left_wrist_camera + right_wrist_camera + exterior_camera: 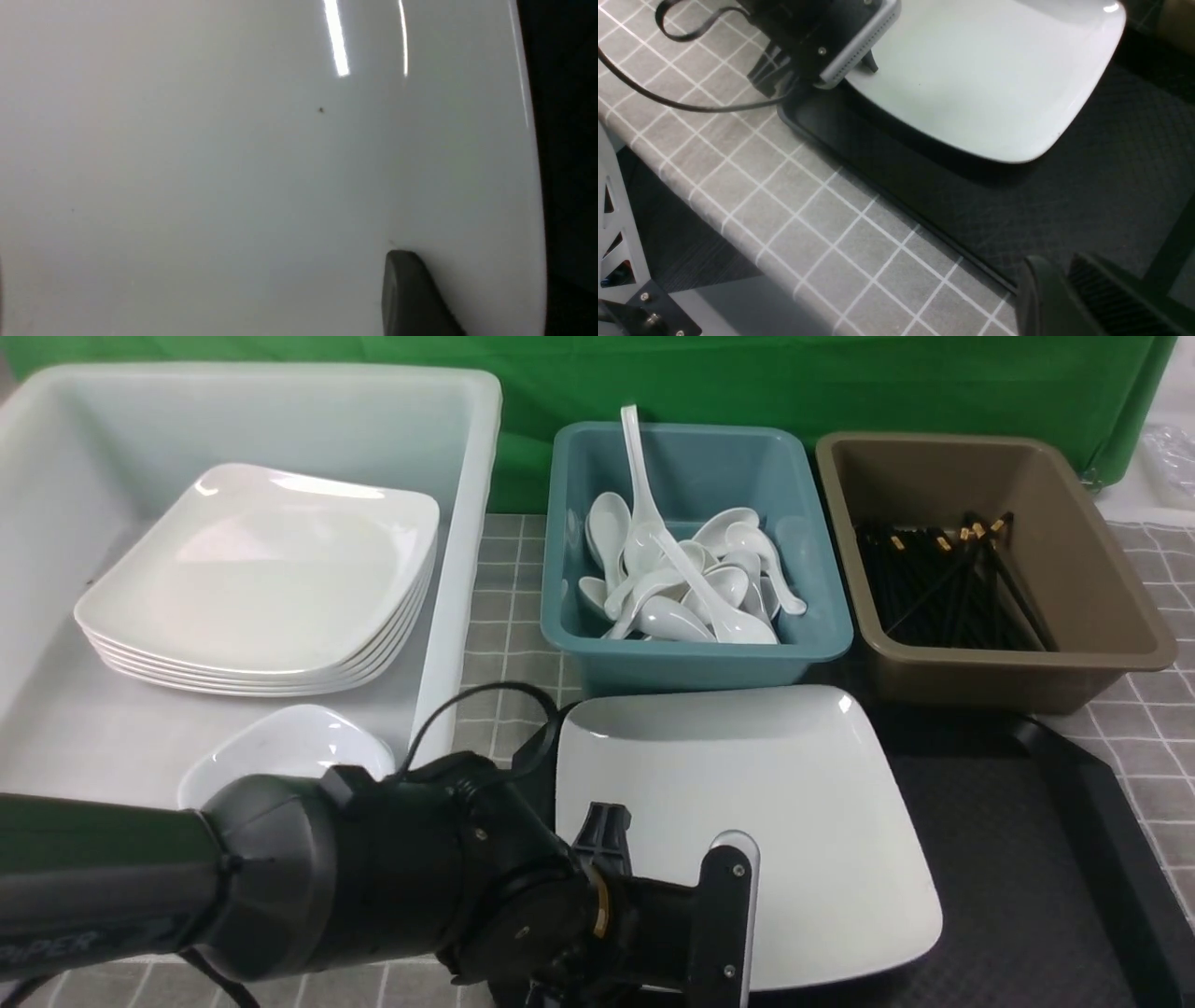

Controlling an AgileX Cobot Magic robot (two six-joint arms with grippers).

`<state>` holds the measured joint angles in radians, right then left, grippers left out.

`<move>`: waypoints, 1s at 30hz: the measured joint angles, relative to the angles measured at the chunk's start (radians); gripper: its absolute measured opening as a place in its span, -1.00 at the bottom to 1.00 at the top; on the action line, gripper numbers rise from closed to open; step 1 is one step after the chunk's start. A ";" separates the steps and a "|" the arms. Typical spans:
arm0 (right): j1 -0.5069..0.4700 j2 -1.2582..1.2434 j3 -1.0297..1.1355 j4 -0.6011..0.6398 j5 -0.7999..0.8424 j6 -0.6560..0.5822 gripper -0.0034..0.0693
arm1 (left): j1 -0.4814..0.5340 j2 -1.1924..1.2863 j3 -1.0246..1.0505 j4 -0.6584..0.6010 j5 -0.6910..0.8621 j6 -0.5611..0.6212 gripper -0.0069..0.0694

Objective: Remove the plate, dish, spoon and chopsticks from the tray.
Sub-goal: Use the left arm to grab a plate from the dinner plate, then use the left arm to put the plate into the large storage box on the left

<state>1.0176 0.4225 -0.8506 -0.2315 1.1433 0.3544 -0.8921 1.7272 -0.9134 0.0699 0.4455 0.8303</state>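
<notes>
**A:** How far along is the robot?

**B:** Most of the way, it seems. Only the plate (747, 803) lies on the tray (1027, 859), over its left half and reaching the far-left corner. The bare part of the tray shows no dish, spoon or chopsticks, though the arm hides its near-left corner.

**A:** Where are the other things?

**B:** A small dish (289, 747) sits in the white tub (457, 523) at the far-left of the desk (509, 616), in front of a stack of plates (261, 579). The teal tub (700, 653) holds a heap of spoons (672, 579) and the brown tub (1102, 644) a bundle of chopsticks (943, 579). Which of them belong to the task cannot be told.

**A:** And the end effectors?

**B:** The left end effector (602, 845) is at the plate's near-left edge, with one finger (411, 294) on its top face. The other finger is hidden, so whether the rim is pinched cannot be told. The right end effector (1059, 268) hangs over the tray's near edge, fingers almost together and empty.

**A:** What remains?

**B:** Probably moving the plate onto the stack.
</notes>
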 joint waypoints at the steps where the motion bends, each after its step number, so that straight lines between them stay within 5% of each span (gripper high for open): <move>1: 0.000 0.000 0.000 0.000 0.000 0.001 -0.58 | -0.006 -0.011 -0.003 -0.007 0.015 -0.003 -0.27; 12: 0.000 0.000 0.000 0.002 -0.064 0.019 -0.56 | -0.140 -0.282 -0.008 -0.057 0.147 -0.037 -0.70; 19: 0.000 0.000 0.000 0.005 -0.099 0.028 -0.56 | -0.150 -0.456 -0.008 -0.081 0.195 -0.110 -0.74; 30: 0.000 0.000 0.000 -0.061 -0.167 0.220 -0.60 | -0.150 -0.650 -0.007 -0.101 0.220 -0.125 -0.74</move>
<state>1.0176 0.4225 -0.8506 -0.2925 0.9758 0.5745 -1.0418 1.0775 -0.9201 -0.0314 0.6653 0.7054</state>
